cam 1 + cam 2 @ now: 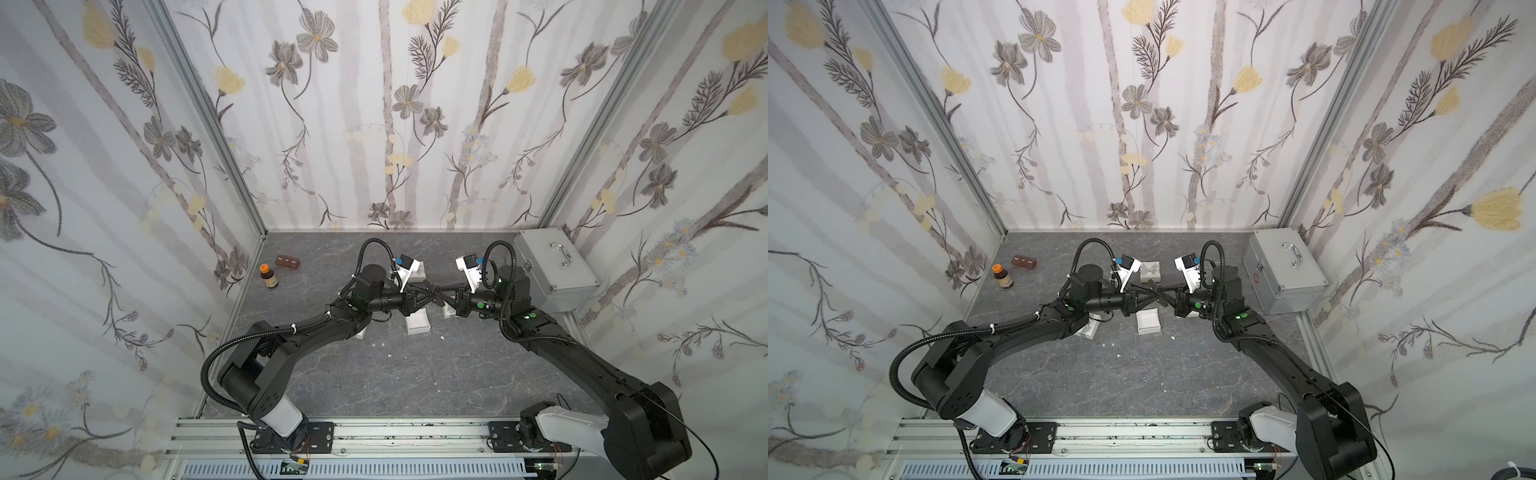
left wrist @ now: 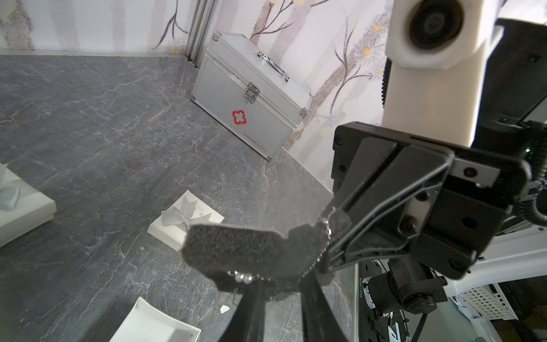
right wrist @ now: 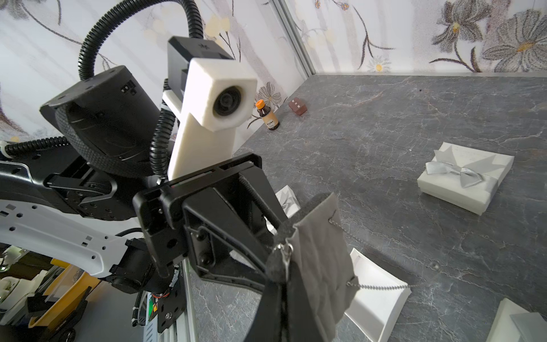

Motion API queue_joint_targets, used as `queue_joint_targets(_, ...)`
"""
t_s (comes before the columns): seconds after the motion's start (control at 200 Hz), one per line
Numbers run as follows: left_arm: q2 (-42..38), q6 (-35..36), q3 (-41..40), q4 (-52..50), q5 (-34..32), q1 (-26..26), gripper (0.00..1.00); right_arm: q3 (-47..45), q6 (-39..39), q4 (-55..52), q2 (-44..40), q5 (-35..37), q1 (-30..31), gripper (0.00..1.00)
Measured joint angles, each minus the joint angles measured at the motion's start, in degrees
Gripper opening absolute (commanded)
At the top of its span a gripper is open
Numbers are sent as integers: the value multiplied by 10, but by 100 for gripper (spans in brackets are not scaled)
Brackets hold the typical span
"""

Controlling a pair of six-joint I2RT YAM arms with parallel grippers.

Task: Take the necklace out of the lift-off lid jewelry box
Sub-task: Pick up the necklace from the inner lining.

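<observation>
Grey foam pad point(image 2: 245, 245) hangs in the air between your two arms, above the table near the open white box tray point(image 1: 417, 324). The necklace point(image 2: 243, 278) is strung on that pad: out of the box, not yet off its mount. Your right gripper point(image 2: 333, 237) is clamped tight on one edge, just where the chain crosses a notch, so it may be pinning the links. Your left gripper point(image 2: 281, 285) sits at another edge, fingers narrow, the pearl just beside them; you cannot tell whether they pinch anything. A loose run of chain trails off the pad's face. Left is nearer the pearl, so draw it away from the right. The bowed lid point(image 3: 464, 180) and silver case point(image 1: 552, 266) lie well clear.
</observation>
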Motion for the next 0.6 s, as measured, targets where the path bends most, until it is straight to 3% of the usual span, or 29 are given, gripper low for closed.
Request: queue_joint_targets(0.6, -10, -12, -20, 8, -17, 7, 7, 0, -33, -35, 2, 17, -14, 0)
